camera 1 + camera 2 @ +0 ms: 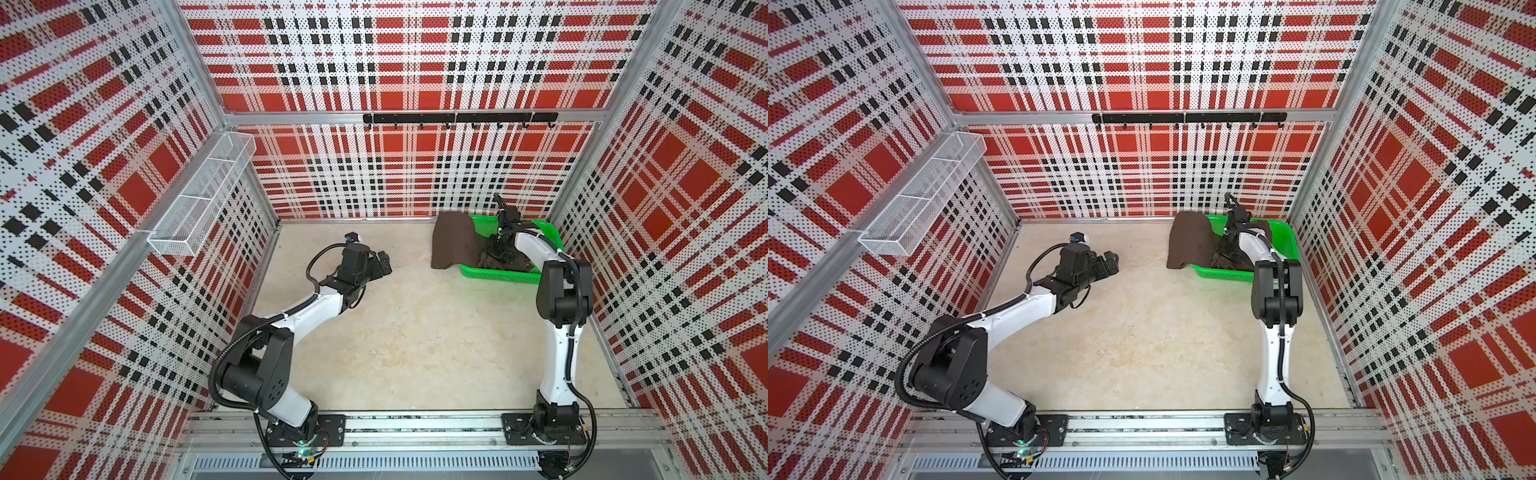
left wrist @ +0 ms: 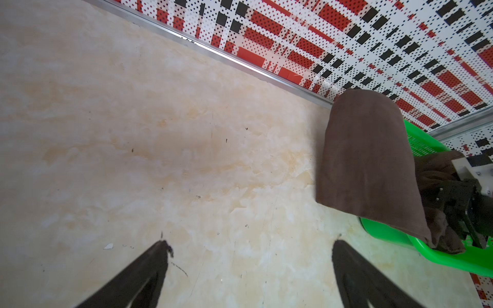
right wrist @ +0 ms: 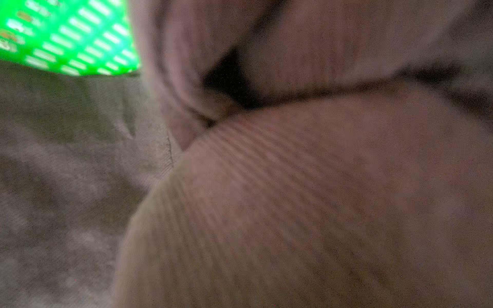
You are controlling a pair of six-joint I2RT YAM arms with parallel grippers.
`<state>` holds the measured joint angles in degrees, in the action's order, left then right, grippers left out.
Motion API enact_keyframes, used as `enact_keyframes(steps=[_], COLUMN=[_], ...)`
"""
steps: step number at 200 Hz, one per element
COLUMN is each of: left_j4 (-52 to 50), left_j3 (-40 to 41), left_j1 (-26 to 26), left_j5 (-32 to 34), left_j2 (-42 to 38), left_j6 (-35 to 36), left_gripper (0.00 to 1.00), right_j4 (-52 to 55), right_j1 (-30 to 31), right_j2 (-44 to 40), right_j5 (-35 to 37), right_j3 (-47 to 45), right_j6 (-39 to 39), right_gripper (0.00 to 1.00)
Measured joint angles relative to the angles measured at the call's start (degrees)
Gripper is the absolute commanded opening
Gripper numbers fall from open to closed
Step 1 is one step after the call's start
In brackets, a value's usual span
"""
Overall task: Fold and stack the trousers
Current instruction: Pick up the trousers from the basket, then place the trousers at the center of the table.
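**Right arm nearer the trousers**

Right of centre in both top views, dark brown cloth trousers [image 1: 453, 243] drape over the rim of a bright green plastic mesh basket [image 1: 498, 277]. The right gripper [image 1: 497, 252] sits buried in them, its fingers hidden, so I cannot tell their state. The left gripper [image 1: 384, 266], fingers wide, hangs well apart.

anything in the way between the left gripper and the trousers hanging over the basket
Nothing visible: only bare table lies between the open left gripper and the trousers, which drape out over the wall of the green basket. The right gripper is down among the cloth inside the basket, off that path.
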<state>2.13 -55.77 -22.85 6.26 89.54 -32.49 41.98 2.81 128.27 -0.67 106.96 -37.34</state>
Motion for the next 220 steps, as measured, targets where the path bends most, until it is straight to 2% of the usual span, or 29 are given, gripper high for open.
enact_keyframes(steps=[34, 94, 130, 174, 203, 220], left_j4=[-0.11, -1.68, -2.19, -5.05, -6.12, -6.84], left_j3=[0.00, 0.00, 0.00, 0.00, 0.55, 0.96], left_j1=[0.00, 0.04, 0.35, 1.01, 2.14, 3.39], left_j5=[0.17, 1.29, 2.05, 3.39, 4.22, 4.55], left_j2=[0.00, -4.15, -9.86, -17.27, -24.00, -27.50], left_j6=[0.35, 0.59, 0.66, 0.83, 0.81, 0.79], left_gripper=[0.98, 0.98, 0.98, 0.98, 0.98, 0.98], right_j4=[-1.62, -12.55, -19.56, -22.14, -20.48, -20.11], right_j1=[0.00, 1.60, 6.01, 12.96, 17.94, 21.00], right_j2=[-4.13, -20.72, -26.10, -26.82, -26.82, -27.69], right_j5=[-2.25, -9.35, -13.11, -16.48, -16.59, -15.89], right_j3=[0.35, 7.30, 14.75, 21.81, 20.92, 16.24], right_j6=[-0.13, -1.16, -1.22, 0.00, 2.38, 4.00], right_gripper=[0.00, 0.00, 0.00, 0.00, 0.00, 0.00])
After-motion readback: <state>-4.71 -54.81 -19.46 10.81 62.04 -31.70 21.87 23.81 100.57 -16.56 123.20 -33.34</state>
